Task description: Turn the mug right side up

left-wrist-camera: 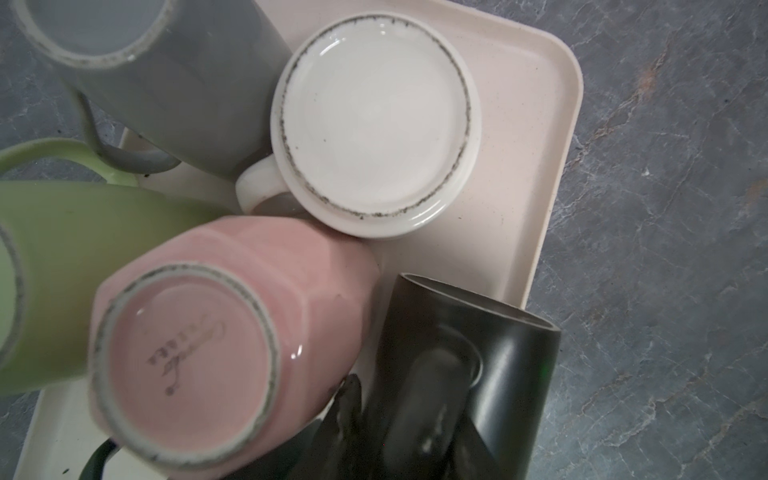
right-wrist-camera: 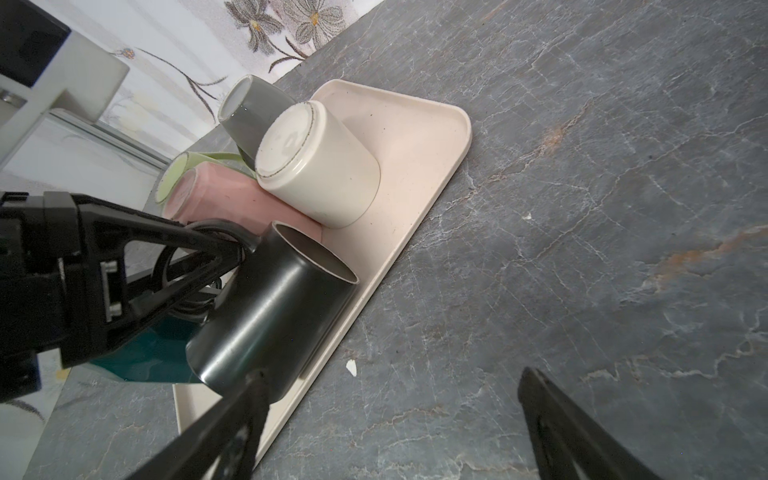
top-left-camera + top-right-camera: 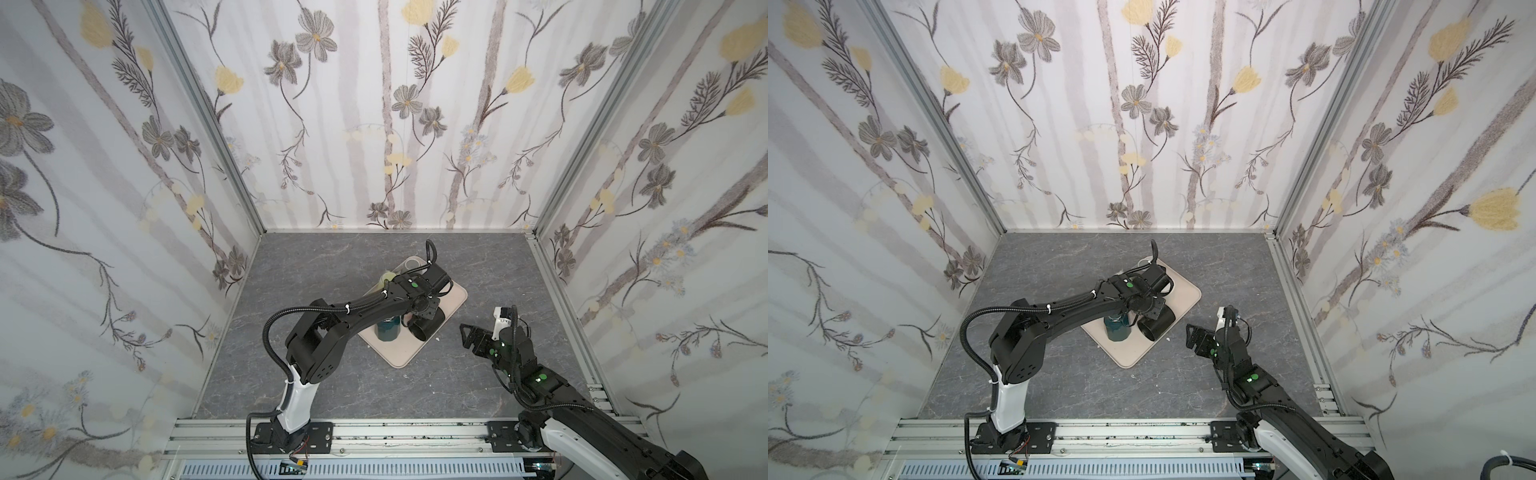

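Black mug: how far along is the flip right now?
Done: no mug shown stands upright yet, and the black mug is off its rim, tipped on its side over the tray.
In hand: the left gripper pinches its handle.
Left: finish the rotation and set it on its base.
The right gripper hangs open beside the tray, touching nothing. The cream mug and pink mug sit bottom up.

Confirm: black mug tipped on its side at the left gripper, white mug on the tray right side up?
No: the white mug stands upside down, base up, in the left wrist view. The black mug is tipped on its side at the left gripper.
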Robot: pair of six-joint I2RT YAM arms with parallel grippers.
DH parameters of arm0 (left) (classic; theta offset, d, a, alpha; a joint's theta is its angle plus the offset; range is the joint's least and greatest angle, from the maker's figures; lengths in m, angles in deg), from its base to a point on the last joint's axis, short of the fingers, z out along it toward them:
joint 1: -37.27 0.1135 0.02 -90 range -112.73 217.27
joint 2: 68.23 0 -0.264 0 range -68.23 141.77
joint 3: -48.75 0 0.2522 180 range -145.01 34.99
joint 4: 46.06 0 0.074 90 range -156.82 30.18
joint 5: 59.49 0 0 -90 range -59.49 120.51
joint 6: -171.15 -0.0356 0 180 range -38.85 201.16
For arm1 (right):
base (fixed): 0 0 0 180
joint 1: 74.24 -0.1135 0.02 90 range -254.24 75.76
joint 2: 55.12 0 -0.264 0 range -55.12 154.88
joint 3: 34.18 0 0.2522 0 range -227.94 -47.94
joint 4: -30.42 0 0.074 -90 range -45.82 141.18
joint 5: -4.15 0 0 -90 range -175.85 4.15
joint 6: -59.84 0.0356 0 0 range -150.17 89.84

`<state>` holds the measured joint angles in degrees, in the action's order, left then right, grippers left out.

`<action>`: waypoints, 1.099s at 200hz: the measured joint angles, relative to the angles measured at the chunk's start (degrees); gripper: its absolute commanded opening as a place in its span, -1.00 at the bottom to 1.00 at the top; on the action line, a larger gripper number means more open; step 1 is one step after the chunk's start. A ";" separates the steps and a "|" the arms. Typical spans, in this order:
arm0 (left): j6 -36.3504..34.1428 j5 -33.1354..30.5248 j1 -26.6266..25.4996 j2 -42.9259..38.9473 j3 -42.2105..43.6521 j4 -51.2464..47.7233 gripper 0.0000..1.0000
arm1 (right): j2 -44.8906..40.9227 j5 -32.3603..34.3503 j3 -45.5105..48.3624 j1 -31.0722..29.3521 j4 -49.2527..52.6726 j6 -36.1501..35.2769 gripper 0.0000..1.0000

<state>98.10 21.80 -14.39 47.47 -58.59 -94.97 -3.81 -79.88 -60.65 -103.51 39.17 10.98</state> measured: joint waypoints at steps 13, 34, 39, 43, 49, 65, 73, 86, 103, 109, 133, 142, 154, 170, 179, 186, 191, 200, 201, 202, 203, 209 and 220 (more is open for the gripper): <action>-0.02 -0.70 0.00 0.96 -1.11 -0.26 -0.23 | 0.00 0.00 0.02 0.00 0.00 0.02 0.88; -0.20 -1.05 0.22 2.40 -2.84 -0.94 -0.23 | 0.00 0.00 0.22 0.11 0.00 0.35 0.88; -0.33 -1.07 0.24 2.67 -3.21 -1.11 -0.22 | 0.00 0.00 0.28 0.15 0.00 0.35 0.88; -0.35 -1.16 0.24 2.86 -3.45 -1.27 -0.21 | 0.00 0.00 0.31 0.15 0.02 0.37 0.88; -0.50 -1.27 0.22 3.06 -3.76 -1.44 -0.18 | 0.00 0.00 0.37 0.20 0.00 0.37 0.88; -0.68 -0.87 0.22 3.23 -4.42 -1.86 -0.08 | -0.04 -0.02 0.52 0.28 0.00 0.37 0.88; -0.70 -0.50 0.22 3.23 -4.68 -1.92 -0.06 | -0.07 0.00 0.63 0.31 -0.02 0.39 0.88; -0.96 0.26 0.22 3.28 -5.05 -1.88 0.01 | -0.07 -0.02 0.83 0.31 0.00 0.39 0.88; -1.33 1.36 0.22 3.26 -5.27 -1.75 0.07 | -0.09 -0.02 0.94 0.42 0.02 0.42 0.88; -1.33 1.81 0.22 3.21 -5.29 -1.55 0.08 | -0.11 -0.02 0.96 0.42 0.00 0.42 0.88; -1.57 3.43 0.15 3.10 -5.27 -1.46 0.10 | -0.11 -0.02 1.14 0.42 -0.02 0.42 0.88; -1.60 3.74 0.13 3.06 -5.27 -1.49 0.10 | -0.11 -0.02 1.14 0.42 -0.02 0.42 0.88; -1.86 4.35 0.20 2.82 -5.11 -1.51 0.08 | -0.09 -0.04 1.14 0.42 -0.02 0.42 0.88; -1.95 5.05 0.26 2.12 -4.35 -1.44 0.08 | 0.07 -0.04 1.14 0.44 -0.02 0.42 0.88; -1.95 6.10 0.39 2.03 -4.24 -1.27 0.08 | 0.07 -0.04 1.16 0.46 -0.04 0.42 0.88; -1.95 6.69 0.52 2.12 -4.24 -0.92 0.07 | 0.13 -0.07 1.16 0.48 -0.13 0.42 0.88; -1.95 7.06 0.63 2.36 -4.44 -0.87 0.06 | 0.17 -0.07 1.16 0.48 -0.17 0.42 0.88; -1.95 7.39 0.76 3.06 -5.09 -0.81 0.05 | 0.33 -0.07 1.16 0.48 -0.20 0.44 0.88; -1.95 7.41 0.79 3.15 -5.16 -0.79 0.04 | 0.35 -0.07 1.16 0.48 -0.20 0.44 0.88; -1.92 7.45 0.83 3.30 -5.29 -0.79 0.04 | 0.37 -0.07 1.16 0.48 -0.20 0.44 0.88; -1.92 7.48 0.83 3.39 -5.35 -0.79 0.04 | 0.39 -0.07 1.16 0.48 -0.22 0.46 0.88; -1.86 8.04 0.96 3.96 -5.90 -0.59 0.03 | 0.39 -0.07 1.16 0.48 -0.20 0.57 0.88; -1.88 8.92 1.22 4.87 -6.88 -0.17 0.03 | 0.37 -0.11 1.16 0.52 -0.24 0.63 0.88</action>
<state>96.23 30.72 -13.17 52.35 -65.48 -95.15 -3.44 -79.99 -59.49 -102.99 38.93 11.61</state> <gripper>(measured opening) 0.515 0.940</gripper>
